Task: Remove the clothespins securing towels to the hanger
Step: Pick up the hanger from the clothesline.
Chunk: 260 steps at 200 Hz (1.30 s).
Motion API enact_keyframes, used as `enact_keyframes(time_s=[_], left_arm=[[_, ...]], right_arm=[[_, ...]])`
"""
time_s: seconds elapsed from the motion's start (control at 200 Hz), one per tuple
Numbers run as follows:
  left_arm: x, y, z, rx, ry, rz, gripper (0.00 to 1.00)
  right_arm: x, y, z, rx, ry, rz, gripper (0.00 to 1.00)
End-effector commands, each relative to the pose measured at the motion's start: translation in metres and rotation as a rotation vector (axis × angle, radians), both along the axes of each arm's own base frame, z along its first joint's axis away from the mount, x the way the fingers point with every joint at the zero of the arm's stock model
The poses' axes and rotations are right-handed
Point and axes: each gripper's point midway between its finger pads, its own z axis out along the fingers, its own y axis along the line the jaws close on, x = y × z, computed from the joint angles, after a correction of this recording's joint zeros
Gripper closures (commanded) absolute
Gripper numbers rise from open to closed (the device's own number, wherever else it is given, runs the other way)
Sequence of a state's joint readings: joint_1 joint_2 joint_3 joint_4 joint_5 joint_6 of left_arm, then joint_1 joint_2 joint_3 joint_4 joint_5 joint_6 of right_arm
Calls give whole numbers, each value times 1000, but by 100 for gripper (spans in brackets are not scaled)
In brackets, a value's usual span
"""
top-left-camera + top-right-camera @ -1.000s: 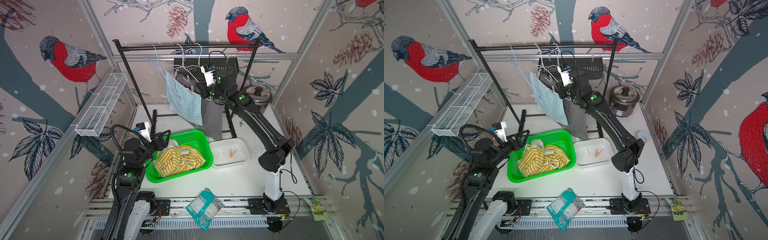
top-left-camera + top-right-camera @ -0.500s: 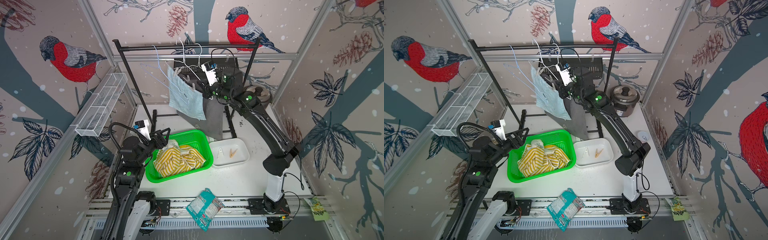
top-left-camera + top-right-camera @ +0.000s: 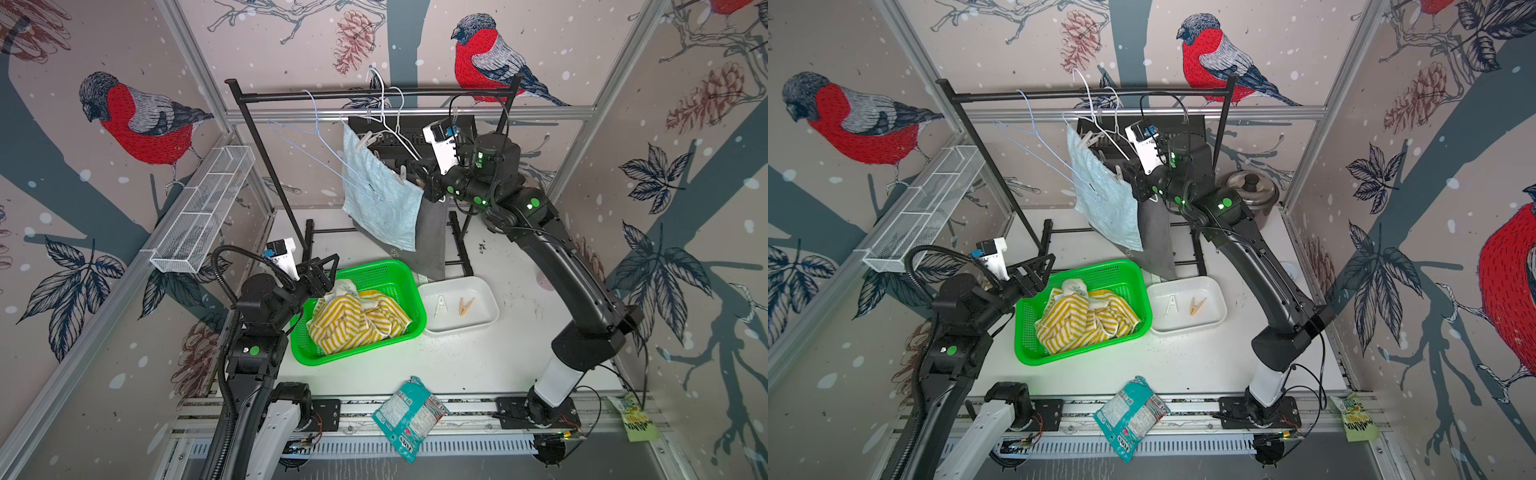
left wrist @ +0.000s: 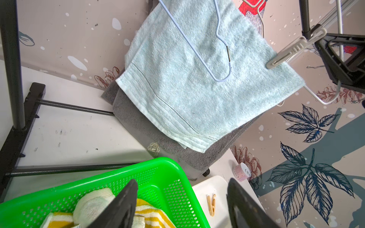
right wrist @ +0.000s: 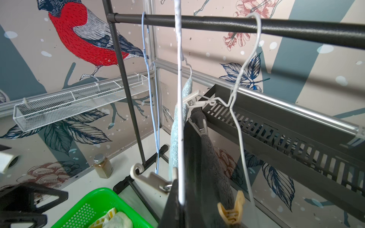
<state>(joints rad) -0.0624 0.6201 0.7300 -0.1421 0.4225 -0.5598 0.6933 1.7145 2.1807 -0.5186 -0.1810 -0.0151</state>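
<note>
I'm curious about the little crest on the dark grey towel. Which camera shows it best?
The left wrist view: the crest is close and sharp on the dark grey towel. In both top views it is a tiny pale speck. The right wrist view shows the towel's upper part, not the crest.

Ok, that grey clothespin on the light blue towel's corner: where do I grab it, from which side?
Probably by its free tails. The grey clothespin clamps the edge of the light blue towel with its nose, and its two tail ends stick out past the cloth. Come in from that off-towel side and close across the tails' outer faces to spring it open.
</note>
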Motion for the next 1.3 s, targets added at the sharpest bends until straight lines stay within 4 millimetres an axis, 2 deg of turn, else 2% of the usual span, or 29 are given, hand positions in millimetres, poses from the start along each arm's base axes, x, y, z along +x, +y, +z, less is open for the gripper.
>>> enact_keyframes(time_s=[0.0,0.13,0.24,0.5,0.785,0.83,0.921,1.156,1.296], left_arm=[[-2,0,6,2,-18,0,29],[-3,1,6,1,-18,2,29],[-5,1,8,7,-21,4,29],[-6,8,20,72,-46,37,29],[-5,10,27,77,-62,55,29],[-5,11,28,78,-62,56,29],[-6,12,30,81,-61,66,29],[-8,20,29,94,-50,111,29],[-10,24,34,113,-56,132,29]], right_arm=[[-19,3,-4,-11,9,73,99],[-33,2,-27,-56,52,110,99],[-40,-8,-36,-75,65,89,100],[-60,-46,-29,-68,65,-14,100],[-103,-86,-1,-8,35,-44,100],[-117,-96,10,12,11,-34,100],[-135,-104,15,4,12,6,100],[-175,-126,7,-14,35,61,100],[-200,-127,-5,-29,52,161,100]])
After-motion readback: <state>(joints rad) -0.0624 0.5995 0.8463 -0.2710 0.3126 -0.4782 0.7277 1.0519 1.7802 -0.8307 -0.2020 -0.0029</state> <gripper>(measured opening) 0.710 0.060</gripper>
